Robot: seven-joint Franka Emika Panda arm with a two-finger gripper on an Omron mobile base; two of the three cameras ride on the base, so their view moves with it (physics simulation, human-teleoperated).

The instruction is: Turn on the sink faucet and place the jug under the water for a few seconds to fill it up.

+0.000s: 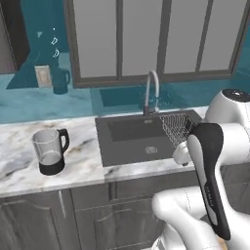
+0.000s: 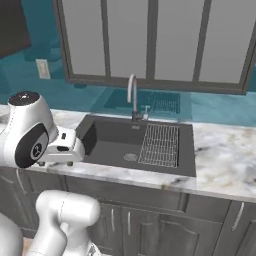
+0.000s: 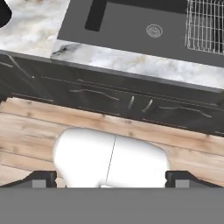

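Counter (image 1: 88, 166) holds 1 jug (image 1: 49, 151), 1 sink (image 1: 132, 141), 1 faucet (image 1: 151, 90).

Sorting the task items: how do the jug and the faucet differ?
The jug is clear glass with a black base and handle; the faucet is slim silver metal. The jug is a squat cylinder; the faucet is a tall arch. The jug stands on the counter left of the sink; the faucet rises behind it. Both stand upright.

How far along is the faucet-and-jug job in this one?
Nothing looks done yet. No stream falls from the sink faucet into the sink. The jug stands untouched on the counter left of the basin. The hand is open and holds nothing, above the floor before the cabinets. Everything is left.
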